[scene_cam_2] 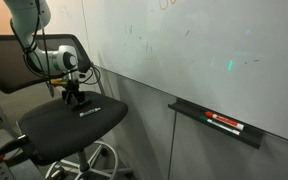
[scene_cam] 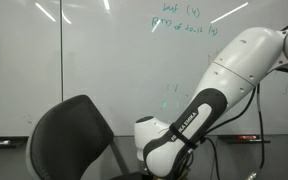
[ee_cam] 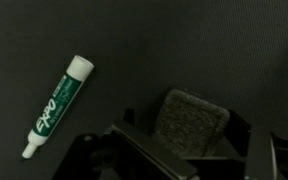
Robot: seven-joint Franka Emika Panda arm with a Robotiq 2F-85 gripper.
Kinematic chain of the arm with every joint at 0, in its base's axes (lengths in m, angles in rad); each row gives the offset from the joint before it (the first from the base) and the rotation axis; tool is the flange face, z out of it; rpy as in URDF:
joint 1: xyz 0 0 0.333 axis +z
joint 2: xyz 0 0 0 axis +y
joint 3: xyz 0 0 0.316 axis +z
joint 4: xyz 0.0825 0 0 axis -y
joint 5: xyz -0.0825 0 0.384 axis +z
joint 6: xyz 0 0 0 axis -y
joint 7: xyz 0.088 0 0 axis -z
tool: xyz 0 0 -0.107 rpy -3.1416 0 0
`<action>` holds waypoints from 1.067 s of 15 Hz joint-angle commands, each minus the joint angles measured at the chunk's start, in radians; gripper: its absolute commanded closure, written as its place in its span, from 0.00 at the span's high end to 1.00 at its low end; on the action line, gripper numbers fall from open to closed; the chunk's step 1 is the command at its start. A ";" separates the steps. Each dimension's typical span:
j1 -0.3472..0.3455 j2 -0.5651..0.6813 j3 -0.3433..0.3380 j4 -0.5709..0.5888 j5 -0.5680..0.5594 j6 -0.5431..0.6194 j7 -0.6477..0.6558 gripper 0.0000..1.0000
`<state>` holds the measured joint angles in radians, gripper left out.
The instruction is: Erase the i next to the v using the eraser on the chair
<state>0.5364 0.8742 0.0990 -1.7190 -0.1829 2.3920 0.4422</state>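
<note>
Fingers [ee_cam: 132, 148] spread, unclenched, eraser [ee_cam: 192, 122] between them on chair [ee_cam: 184, 40] seat, green marker [ee_cam: 56, 105] beside

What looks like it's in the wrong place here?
A green marker and a grey eraser lie on the black chair seat, an odd spot for them. The tray under the whiteboard, where other markers sit, would be their usual home.

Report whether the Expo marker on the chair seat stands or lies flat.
Lies flat: in the wrist view the Expo marker stretches full length along the chair seat, apart from the eraser.
</note>
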 commanded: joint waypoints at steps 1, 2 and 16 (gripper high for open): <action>0.014 0.028 -0.014 0.042 0.005 -0.003 -0.004 0.58; 0.015 0.030 -0.017 0.047 0.005 -0.005 -0.003 0.49; 0.007 -0.116 -0.100 -0.065 -0.049 0.046 0.015 0.32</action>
<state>0.5422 0.8465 0.0195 -1.6992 -0.2059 2.3996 0.4423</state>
